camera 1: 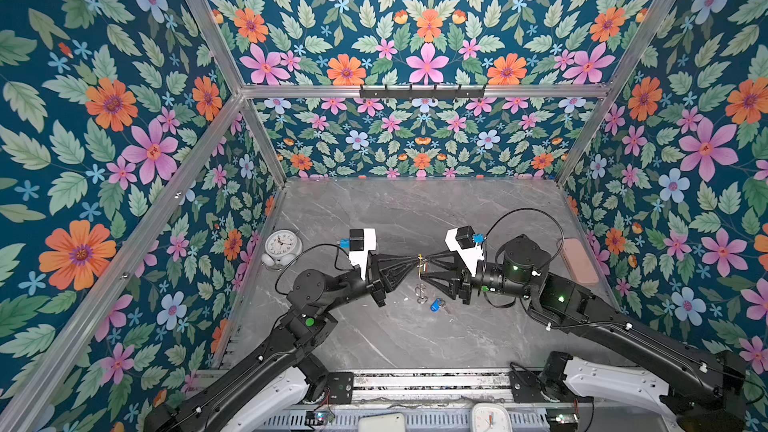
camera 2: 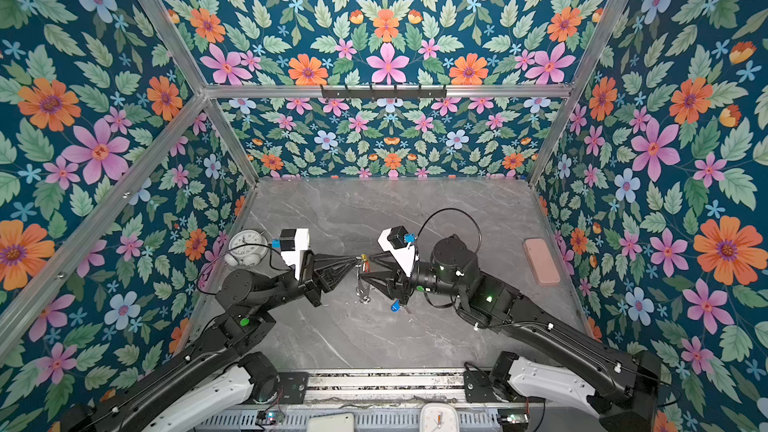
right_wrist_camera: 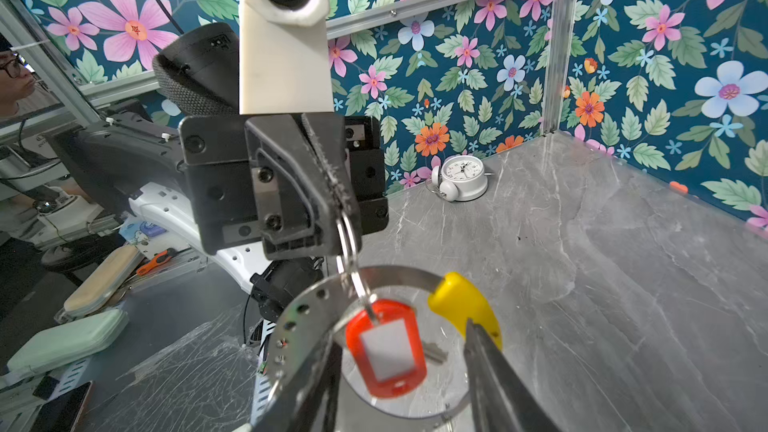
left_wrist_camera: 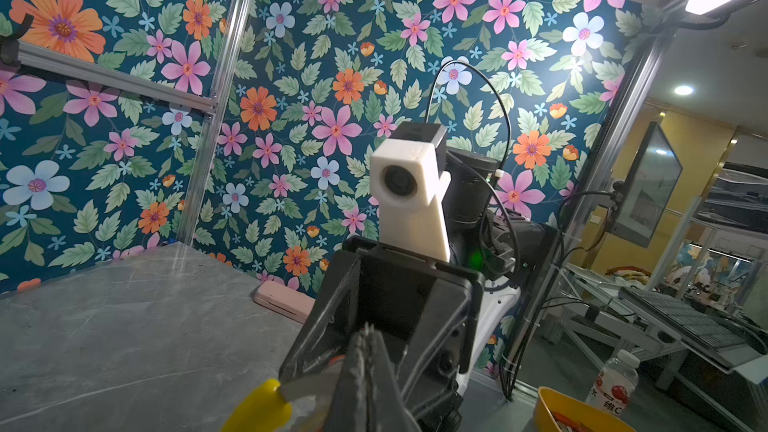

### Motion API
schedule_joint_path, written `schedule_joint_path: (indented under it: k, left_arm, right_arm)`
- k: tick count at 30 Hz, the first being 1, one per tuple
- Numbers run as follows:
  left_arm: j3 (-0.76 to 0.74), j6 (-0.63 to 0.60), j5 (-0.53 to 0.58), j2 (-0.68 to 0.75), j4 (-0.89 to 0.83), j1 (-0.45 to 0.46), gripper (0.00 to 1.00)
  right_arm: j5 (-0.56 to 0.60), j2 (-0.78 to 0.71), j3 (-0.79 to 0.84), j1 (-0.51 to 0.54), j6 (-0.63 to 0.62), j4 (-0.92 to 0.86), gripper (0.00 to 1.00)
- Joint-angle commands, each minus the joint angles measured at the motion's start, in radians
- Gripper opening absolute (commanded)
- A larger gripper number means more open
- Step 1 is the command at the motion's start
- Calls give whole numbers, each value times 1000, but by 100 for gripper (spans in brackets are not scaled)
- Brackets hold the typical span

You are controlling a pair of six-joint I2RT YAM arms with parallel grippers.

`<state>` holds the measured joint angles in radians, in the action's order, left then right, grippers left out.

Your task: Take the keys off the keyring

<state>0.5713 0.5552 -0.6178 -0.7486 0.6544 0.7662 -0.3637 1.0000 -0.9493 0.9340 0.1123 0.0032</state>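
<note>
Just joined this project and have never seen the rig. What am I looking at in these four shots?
Two robot arms work over a grey table. Two of the pictures look down from one overhead stereo camera. The other two come from a camera on each arm's wrist.

The left gripper has its fingers shut on a small split ring. The hoop and the red-tag key appear to hang from that ring, above the table.

The right gripper has its fingers apart around the red tag. I can't tell whether they touch it.

Lying on the table are a blue-tag key, a white clock and a pink case.
</note>
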Motion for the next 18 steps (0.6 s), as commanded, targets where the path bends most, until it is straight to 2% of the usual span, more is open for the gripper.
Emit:
schedule_joint_path:
  k: [1, 11, 18]
  left_arm:
    - [-1, 27, -11, -6, 78, 0, 0]
    - [-10, 41, -12, -17, 96, 0, 0]
    - [-16, 35, -1, -5, 86, -1, 0]
  right_arm:
    - [3, 10, -9, 1, 1, 48, 49]
    - [0, 32, -37, 12, -9, 40, 50]
    - [1, 31, -43, 14, -20, 16, 42]
